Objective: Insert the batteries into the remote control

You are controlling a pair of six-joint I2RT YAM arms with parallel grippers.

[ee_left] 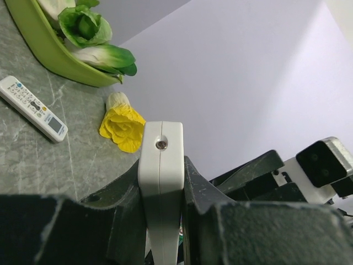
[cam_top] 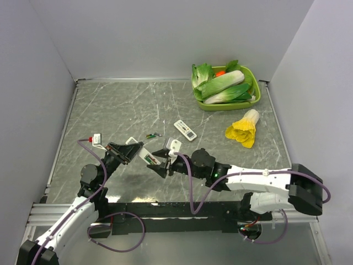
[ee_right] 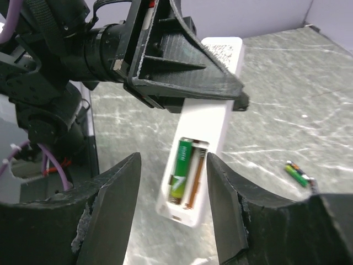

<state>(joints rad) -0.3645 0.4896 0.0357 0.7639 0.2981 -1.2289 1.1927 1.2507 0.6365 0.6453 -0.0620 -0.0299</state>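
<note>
Leftmost, the left pincer (cam_top: 130, 151) is closed tight on the slim white plastic remote control (cam_top: 148, 156) and holds it out toward the right arm over the grey marbled bench (cam_top: 110, 110). Its own wrist camera shows only the narrow end face of the remote control, squeezed between two black fingers (ee_left: 118, 210), and shows no battery at all.

Next, the right pincer (ee_right: 172, 160) stands about half open and grips nothing. Its two fingers flank the open rear compartment, and I cannot tell whether they touch the casing.

The right wrist view looks into that compartment. One of the slim green batteries (ee_right: 181, 167) lies in the left slot, and the slot beside it shows a coppery strip. From above, the arms crowd this spot but the loaded cell can be made out. More batteries lie loose on the bench, just beyond the pincers.

Further right lies a second, wider white remote with coloured buttons (cam_top: 185, 130), flat on the bench. That makes two remotes in all. Past it sits one lime-green plastic bowl (cam_top: 220, 105) holding several leafy green-and-white vegetables (cam_top: 223, 83). One yellow leafy vegetable (cam_top: 242, 131) lies on the bench near the bowl.
</note>
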